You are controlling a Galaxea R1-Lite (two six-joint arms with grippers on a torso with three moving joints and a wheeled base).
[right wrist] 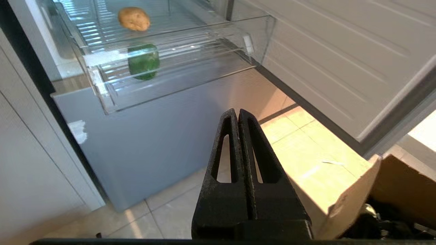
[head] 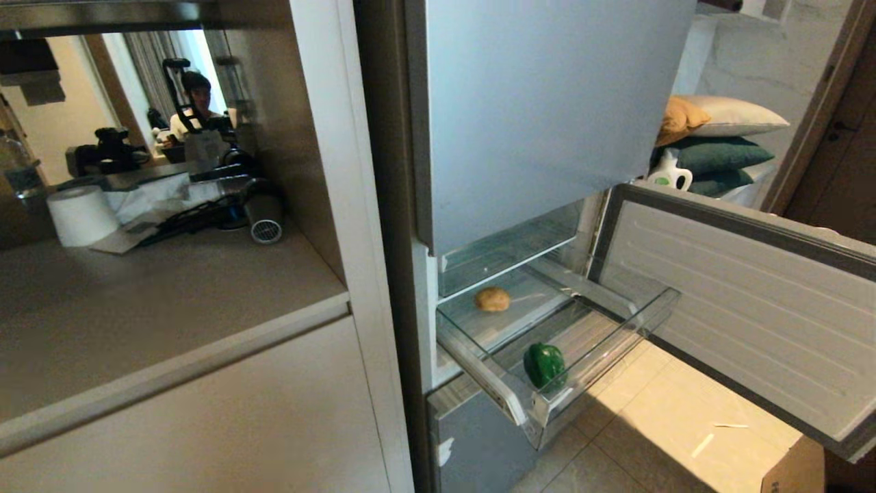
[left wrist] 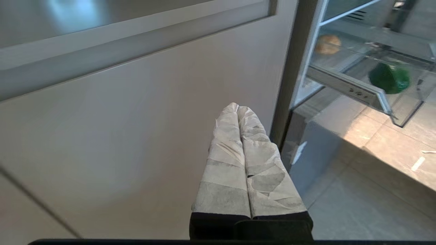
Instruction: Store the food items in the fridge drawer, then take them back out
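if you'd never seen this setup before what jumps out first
The open fridge: its clear drawer stands pulled out under the closed silver upper door, with the lower door swung wide to the right. A glossy green bell pepper sits at the drawer's front, and a tan potato lies farther back in the same drawer. Both grippers, left and right, hang shut and empty, short of the fridge.

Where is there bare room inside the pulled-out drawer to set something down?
The drawer floor is bare to the right of the pepper, up to the side wall. The potato lies on the drawer floor farther back, also mostly bare. Nothing is crowded.
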